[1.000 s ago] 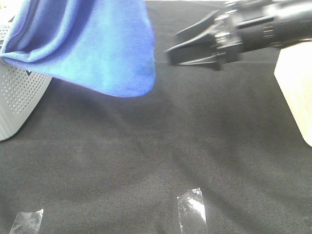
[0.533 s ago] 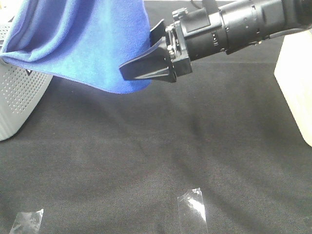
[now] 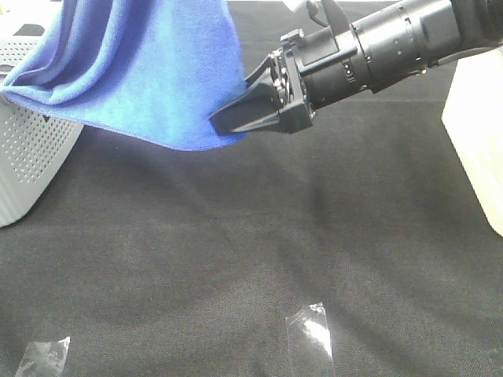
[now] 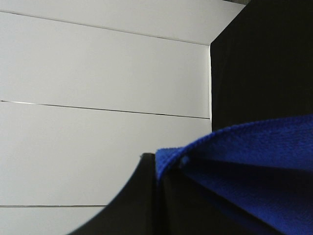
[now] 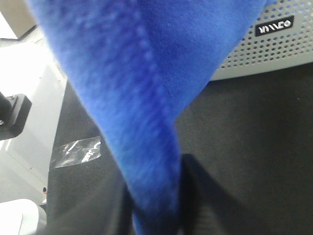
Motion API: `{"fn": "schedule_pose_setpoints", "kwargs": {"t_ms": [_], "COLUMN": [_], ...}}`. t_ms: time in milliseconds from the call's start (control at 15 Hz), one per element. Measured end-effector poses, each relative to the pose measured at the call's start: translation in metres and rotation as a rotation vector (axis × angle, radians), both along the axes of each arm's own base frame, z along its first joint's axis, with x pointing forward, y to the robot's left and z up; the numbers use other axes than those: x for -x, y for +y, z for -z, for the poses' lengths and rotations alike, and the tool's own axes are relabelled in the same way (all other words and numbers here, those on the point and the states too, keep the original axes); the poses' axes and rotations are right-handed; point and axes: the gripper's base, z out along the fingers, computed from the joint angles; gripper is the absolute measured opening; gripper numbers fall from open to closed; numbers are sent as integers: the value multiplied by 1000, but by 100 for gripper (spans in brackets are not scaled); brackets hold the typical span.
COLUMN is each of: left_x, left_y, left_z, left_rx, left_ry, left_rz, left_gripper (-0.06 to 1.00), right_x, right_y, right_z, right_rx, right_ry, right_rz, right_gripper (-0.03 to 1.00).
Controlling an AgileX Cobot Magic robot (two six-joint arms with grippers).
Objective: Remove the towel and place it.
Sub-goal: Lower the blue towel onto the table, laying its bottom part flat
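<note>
The right arm has swept in from the right edge of the tabletop and its claw, gaping a second ago, is pinching down. The right gripper (image 3: 218,123) now shows narrow, wedge-shaped jaws closing on the hanging lower hem of the towel (image 3: 149,71). The right wrist view backs that up, with a blue fold running down between the dark fingers. The towel hangs over the far left corner of the tabletop. Its left folds hang in the air in front of the grey perforated box (image 3: 27,157), and the rest is clear of the black table cloth (image 3: 251,259). The left gripper (image 4: 159,166) is clamped tight on a stitched edge of the cloth. This is soft, light microfibre that sags and bunches. It won't slip or break, but it won't hold a shape either. The stitched hem is the best place to grip it, at two points well apart, so it spreads flat for placing. The likely snag is cloth dragging across the box as it lifts.
</note>
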Motion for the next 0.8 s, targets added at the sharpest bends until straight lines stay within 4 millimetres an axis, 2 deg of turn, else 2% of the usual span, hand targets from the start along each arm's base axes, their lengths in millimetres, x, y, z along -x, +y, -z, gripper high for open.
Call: {"fn": "schedule_pose_setpoints", "kwargs": {"t_ms": [67, 133, 200, 533, 667, 800], "left_x": [0, 0, 0, 0, 0, -2], "left_y": [0, 0, 0, 1, 1, 0], "left_z": [1, 1, 2, 6, 7, 9], "left_rx": [-3, -3, 3, 144, 240, 333], "left_ry": [10, 10, 22, 182, 248, 318], "left_rz": [-2, -2, -5, -46, -66, -89], "left_gripper": [0, 0, 0, 0, 0, 0], "right_x": [0, 0, 0, -4, -7, -12], "right_y": [0, 0, 0, -1, -4, -11], "right_z": [0, 0, 0, -6, -18, -48], "right_rx": [1, 1, 2, 3, 46, 116], "right_ry": [1, 1, 5, 188, 203, 248], "right_rz": [3, 3, 3, 153, 210, 338], "right_gripper": [12, 12, 1, 0, 0, 0]}}
